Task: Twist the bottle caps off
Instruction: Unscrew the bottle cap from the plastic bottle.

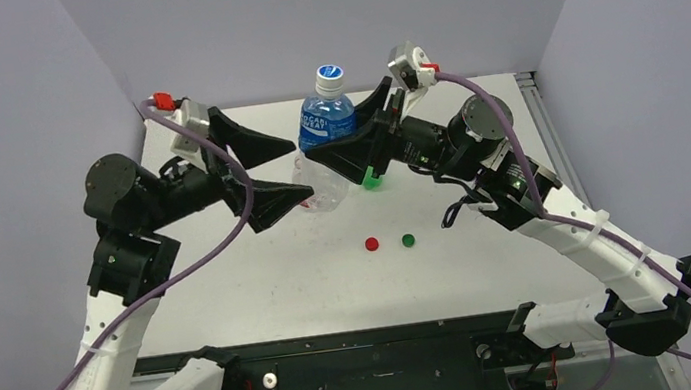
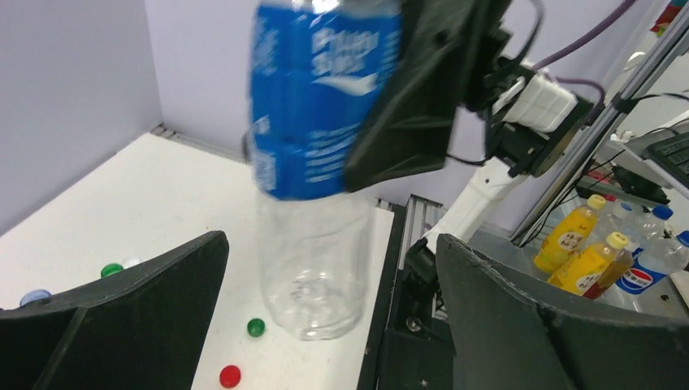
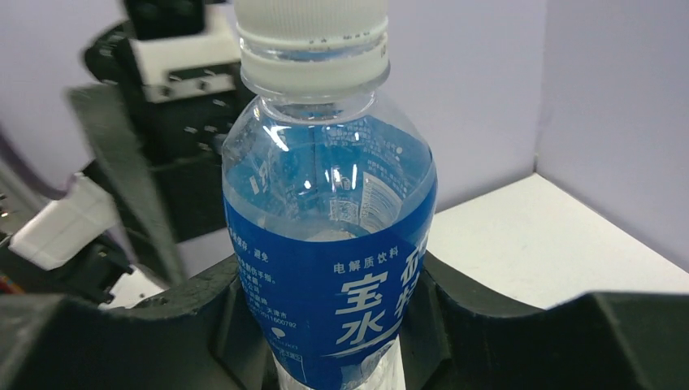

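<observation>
Cap (image 1: 330, 77) topped the upright blue-label bottle (image 1: 325, 125) clamped in the right gripper (image 1: 347, 146), above the left gripper (image 1: 290, 171), wide open and empty beside it

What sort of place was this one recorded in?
Probably a robotics lab test cell: a white tabletop boxed in by plain lilac partition walls, with a stock of spare yellow and clear plastic drink bottles and what looks like a black computer keyboard beside it.

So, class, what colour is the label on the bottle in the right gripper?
Blue with white lettering; the label shows best in the right wrist view.
</observation>
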### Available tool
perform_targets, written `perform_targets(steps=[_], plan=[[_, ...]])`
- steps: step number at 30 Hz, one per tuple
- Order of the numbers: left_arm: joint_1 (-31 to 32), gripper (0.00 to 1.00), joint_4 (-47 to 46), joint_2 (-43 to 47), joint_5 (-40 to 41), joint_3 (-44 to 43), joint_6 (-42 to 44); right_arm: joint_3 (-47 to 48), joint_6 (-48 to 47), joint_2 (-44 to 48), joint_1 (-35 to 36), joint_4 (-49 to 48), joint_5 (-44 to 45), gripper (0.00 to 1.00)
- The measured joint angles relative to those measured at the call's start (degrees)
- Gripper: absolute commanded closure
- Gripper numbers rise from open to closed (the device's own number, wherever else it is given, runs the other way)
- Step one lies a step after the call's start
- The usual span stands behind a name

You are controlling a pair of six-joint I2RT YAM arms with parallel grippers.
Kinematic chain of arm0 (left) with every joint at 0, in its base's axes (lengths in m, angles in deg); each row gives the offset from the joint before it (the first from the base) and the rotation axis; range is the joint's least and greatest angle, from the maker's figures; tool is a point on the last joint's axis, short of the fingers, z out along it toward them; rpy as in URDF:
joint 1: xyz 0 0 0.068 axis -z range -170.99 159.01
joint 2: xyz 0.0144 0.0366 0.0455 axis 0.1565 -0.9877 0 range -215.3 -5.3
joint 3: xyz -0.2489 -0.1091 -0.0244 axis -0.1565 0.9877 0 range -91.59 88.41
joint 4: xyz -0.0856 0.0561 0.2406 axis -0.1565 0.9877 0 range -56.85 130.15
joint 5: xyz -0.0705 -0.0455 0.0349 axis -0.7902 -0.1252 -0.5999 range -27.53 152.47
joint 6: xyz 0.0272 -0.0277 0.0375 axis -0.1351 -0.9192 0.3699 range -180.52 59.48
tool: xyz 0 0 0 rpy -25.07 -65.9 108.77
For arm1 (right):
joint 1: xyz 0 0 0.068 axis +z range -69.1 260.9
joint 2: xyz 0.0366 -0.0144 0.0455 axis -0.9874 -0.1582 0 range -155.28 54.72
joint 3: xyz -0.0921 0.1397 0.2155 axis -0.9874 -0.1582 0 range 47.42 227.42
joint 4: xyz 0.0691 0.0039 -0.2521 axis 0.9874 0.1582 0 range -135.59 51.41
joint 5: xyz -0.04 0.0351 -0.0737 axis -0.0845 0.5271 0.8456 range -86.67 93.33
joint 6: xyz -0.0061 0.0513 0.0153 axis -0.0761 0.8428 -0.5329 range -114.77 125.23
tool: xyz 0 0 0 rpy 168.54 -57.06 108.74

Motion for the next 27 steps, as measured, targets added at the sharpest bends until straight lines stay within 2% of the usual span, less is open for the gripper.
perform_targets(steps=[4, 9, 13, 14, 15, 17, 18, 19, 20, 22, 27], plan=[[0.0, 0.03, -0.1, -1.5, -0.1, 3.8, 2.8, 0.0, 0.5, 0.0, 2.3, -1.7, -2.4, 1.0], [0.0, 0.03, -3.7, -2.4, -3.7, 4.5, 1.8, 0.8, -1.6, -1.0, 4.7, -1.5, -1.5, 1.0], [0.0, 0.22, -9.2, -2.8, -7.6, 4.6, -1.2, 1.1, -2.0, -1.8, 7.0, -1.8, -1.6, 1.0], [0.0, 0.34, -10.1, -2.9, -8.9, 4.6, -1.8, 1.1, -2.1, -2.0, 7.3, -2.1, -1.5, 1.0], [0.0, 0.52, -10.9, -3.0, -9.8, 4.6, -2.4, 1.2, -2.1, -2.1, 7.5, -2.2, -1.4, 0.99], [0.1, 0.7, -12.4, -3.2, -12.0, 4.6, -3.7, 1.4, -2.6, -2.2, 7.6, -2.1, -0.4, 0.87], [0.1, 0.72, -12.9, -3.2, -12.4, 4.7, -3.8, 1.6, -2.7, -2.3, 7.6, -2.1, -0.2, 0.76], [0.1, 0.75, -13.6, -3.2, -12.7, 4.7, -3.9, 2.0, -2.7, -2.4, 7.6, -2.1, 0.1, 0.71], [-0.1, 0.75, -14.3, -3.2, -12.9, 4.8, -3.5, 2.5, -2.6, -2.6, 7.6, -1.8, 0.2, 0.49], [-0.1, 0.77, -15.4, -3.2, -13.1, 5.0, -3.3, 3.7, -2.9, -2.7, 7.6, 0.0, 0.4, 0.32], [0.0, 0.83, -13.0, -2.3, -12.7, 6.6, 3.1, 7.7, -3.8, -2.7, 6.6, 5.6, 2.3, 0.26]])
